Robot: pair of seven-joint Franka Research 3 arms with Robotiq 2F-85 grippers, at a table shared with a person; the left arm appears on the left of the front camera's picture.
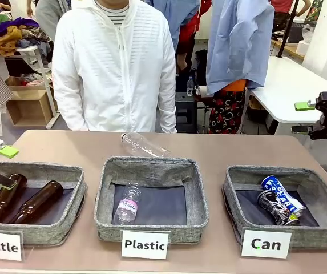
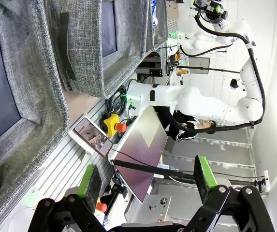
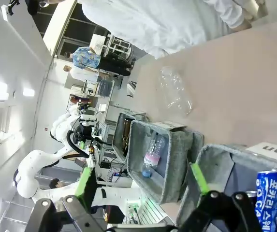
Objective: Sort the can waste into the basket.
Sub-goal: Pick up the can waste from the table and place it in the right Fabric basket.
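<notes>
both cans, the blue-and-white can (image 1: 277,189) and the dark can (image 1: 273,206), are lying inside the "can" basket (image 1: 323,197) at the desk's (image 1: 220,145) right, while right gripper (image 1: 307,118) and left gripper (image 2: 145,181) are hovering with fingers wide, holding nothing.

Bottle card (image 1: 0,245) cut by left edge, blue can partly hidden behind dark can

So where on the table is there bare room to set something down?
Bare strips lie behind the Bottle basket and behind the Can basket, either side of the loose plastic bottle. The gaps between baskets are narrow, and the front edge is crowded with cards.
</notes>
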